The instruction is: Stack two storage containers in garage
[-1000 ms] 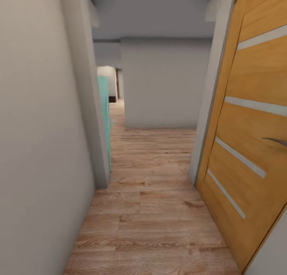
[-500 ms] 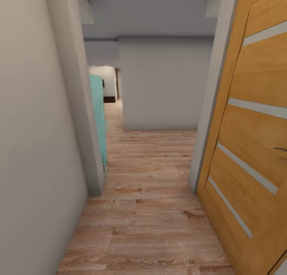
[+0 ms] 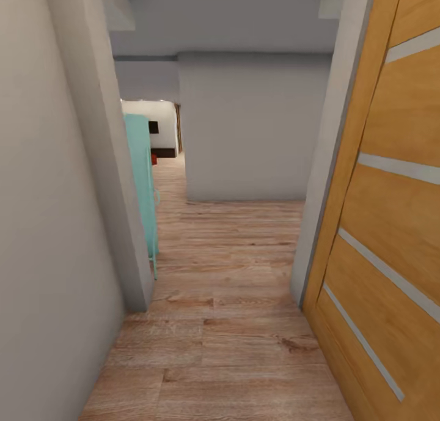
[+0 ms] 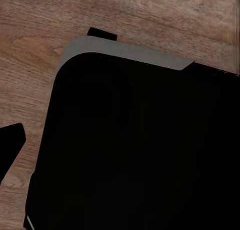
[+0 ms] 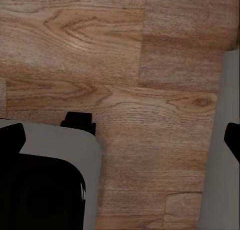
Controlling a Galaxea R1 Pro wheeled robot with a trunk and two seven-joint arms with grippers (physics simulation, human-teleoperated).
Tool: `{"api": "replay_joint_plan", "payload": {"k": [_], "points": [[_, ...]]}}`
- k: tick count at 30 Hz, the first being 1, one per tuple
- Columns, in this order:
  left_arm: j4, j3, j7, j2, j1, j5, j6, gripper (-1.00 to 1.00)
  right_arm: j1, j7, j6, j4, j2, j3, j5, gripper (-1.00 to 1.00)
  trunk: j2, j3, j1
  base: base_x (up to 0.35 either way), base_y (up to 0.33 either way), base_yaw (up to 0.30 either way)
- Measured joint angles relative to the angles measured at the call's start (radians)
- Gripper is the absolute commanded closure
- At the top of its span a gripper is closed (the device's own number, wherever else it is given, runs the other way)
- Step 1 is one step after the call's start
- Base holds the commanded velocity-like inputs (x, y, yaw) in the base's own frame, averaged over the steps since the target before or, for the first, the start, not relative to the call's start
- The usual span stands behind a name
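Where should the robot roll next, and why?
Probably straight on down the hallway, then left past the teal thing. The wood floor runs clear ahead between the grey wall and the orange door, and a lit room opens far back on the left. No containers are in sight yet.

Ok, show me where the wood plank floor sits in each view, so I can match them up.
Head view: the wood plank floor runs down the corridor's middle, between the grey wall and the orange door.
Left wrist view: it shows beyond a dark rounded body with a pale grey edge.
Right wrist view: it spreads beside a like dark body.
Shared landmark: that dark grey-edged body, in both wrist views.
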Motion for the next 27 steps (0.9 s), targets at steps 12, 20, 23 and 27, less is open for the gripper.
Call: {"api": "replay_joint_plan", "payload": {"k": [12,20,23,27], "points": [[0.001,0.001,-0.004,0.002,0.0,0.002,0.0,-1.0,0.0,0.0,0.001,0.0,-0.001,0.0,0.0,-1.0,0.0,0.0,0.0,0.326,-0.001,0.0],[0.001,0.001,-0.004,0.002,0.0,0.002,0.001,-1.0,0.0,0.001,-0.001,0.0,0.0,0.0,0.001,-1.0,0.0,0.0,0.0,0.326,0.0,0.0],[0.002,0.001,-0.004,0.002,0.0,0.002,0.001,-1.0,0.0,0.0,-0.002,0.0,0.0,0.0,0.001,-1.0,0.0,0.0,0.0,0.326,0.0,0.0],[0.002,0.001,-0.004,0.001,0.0,0.002,0.0,-1.0,0.0,0.0,-0.002,0.0,0.001,0.0,0.001,-1.0,0.0,0.0,0.0,0.326,0.0,0.0]]}}
